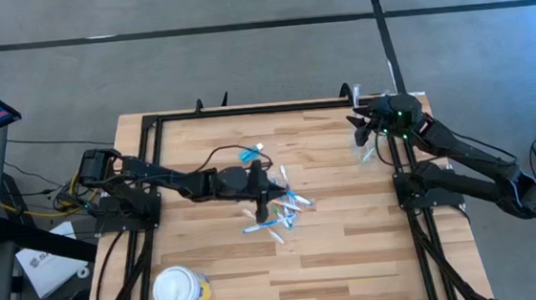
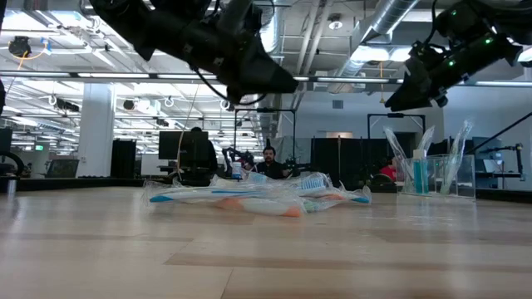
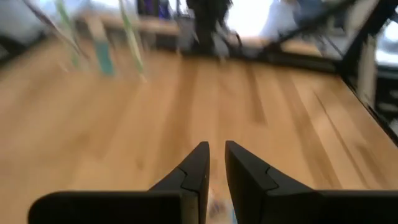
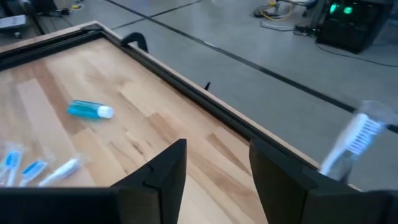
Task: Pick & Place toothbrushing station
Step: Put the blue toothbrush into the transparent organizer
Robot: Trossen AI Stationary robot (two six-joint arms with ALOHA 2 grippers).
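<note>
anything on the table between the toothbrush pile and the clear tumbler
Nothing visible. In the high view only bare wood lies between the toothbrush pile and the clear tumbler near the table's right edge. The blue tube lies off that line, and the left gripper is above the pile.

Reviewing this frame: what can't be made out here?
- Left gripper: whether it holds a toothbrush; left wrist view blurred, high view too small.
- Toothbrush pile: exact count; brushes overlap.
- Tumbler: its contents' count; too small, and cut off in the right wrist view.
</note>
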